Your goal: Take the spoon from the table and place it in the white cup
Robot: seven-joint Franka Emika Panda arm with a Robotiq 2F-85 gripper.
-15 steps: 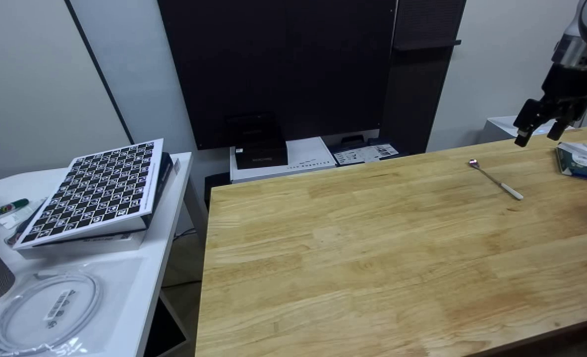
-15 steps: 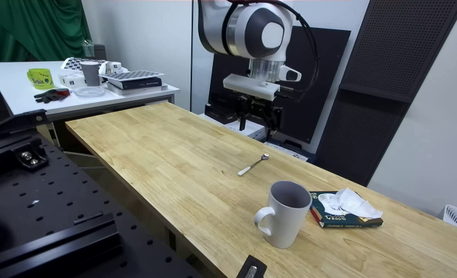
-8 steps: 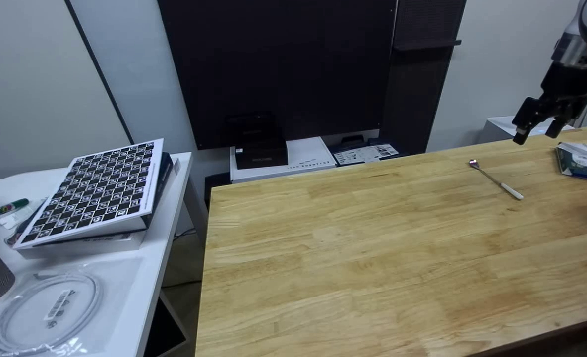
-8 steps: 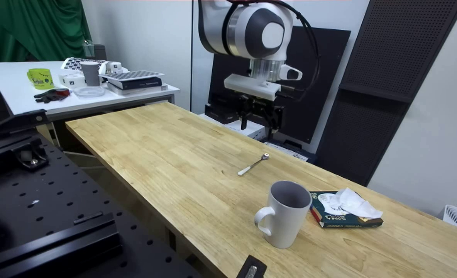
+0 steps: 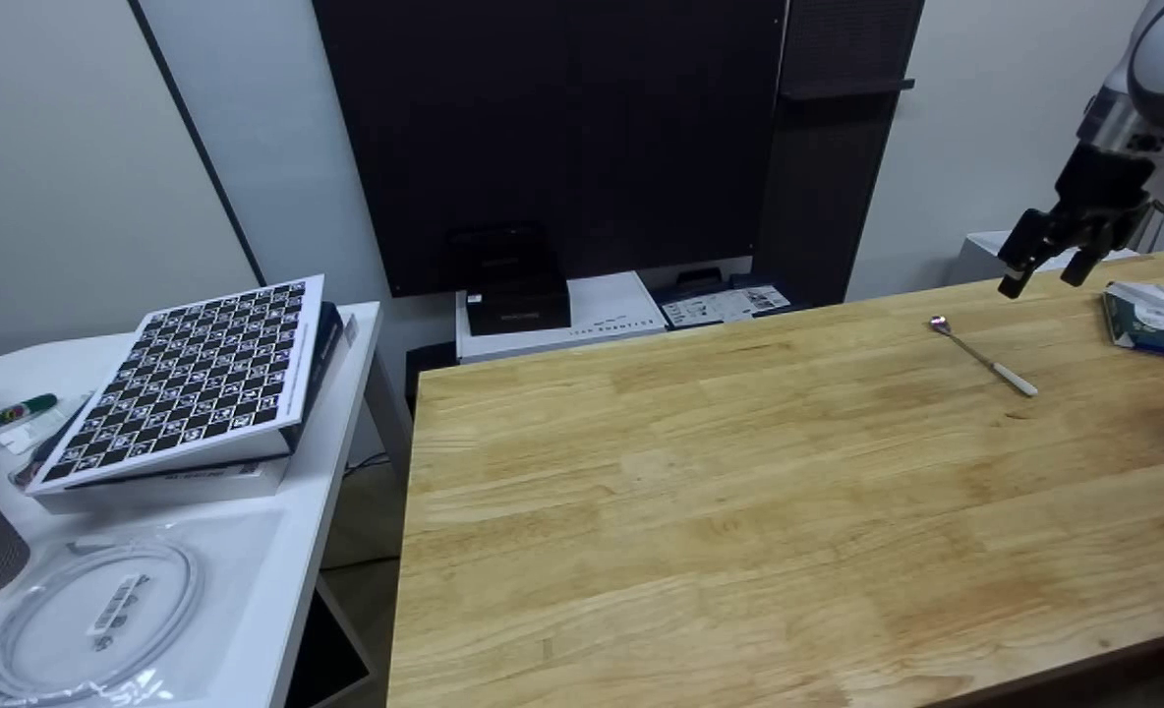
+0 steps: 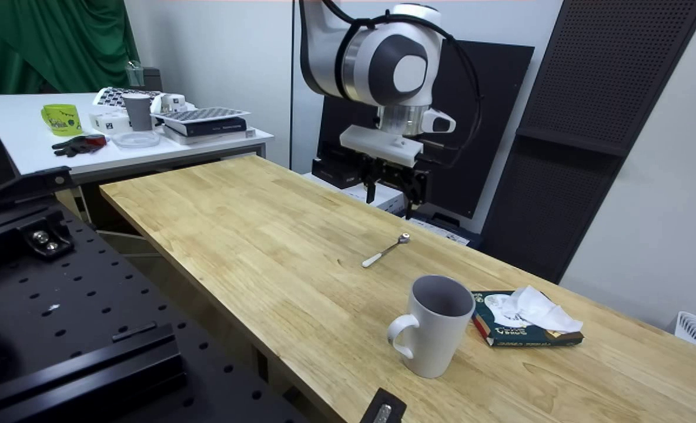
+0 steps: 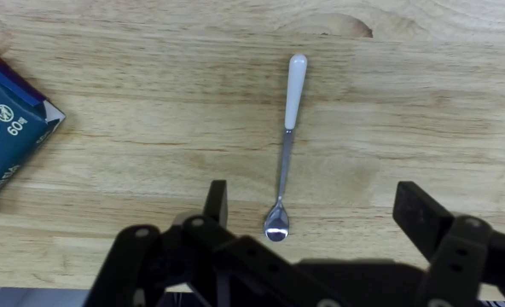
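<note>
Far to the left in an exterior view, a green mug (image 6: 62, 120) stands on a white table (image 6: 30, 150); we judge it has no part in this job. Moving right, we come to the wooden tabletop (image 6: 236, 217), with the spoon (image 6: 381, 255) lying flat on it, pale handle toward us and metal bowl toward the far edge. So picking it up is not yet done. Above the bowl end hangs the pincer (image 6: 390, 207), its fingers (image 7: 421, 219) spread well apart with nothing held. From the wrist view we'd say the line-up is fairly good sideways, since the bowl shows between the fingers, but the lowering and the grasp are left. Farther right the cup (image 6: 433, 335) stands upright, pale enough that we take it for the white one of the task. Nothing sticks up out of it, and the lift, the carry and the setting down inside all remain. Just beside it on the right lies a packet (image 6: 504, 329) with a crumpled tissue (image 6: 542, 311) on top, close enough, we think, to call for some care at that final step.
</note>
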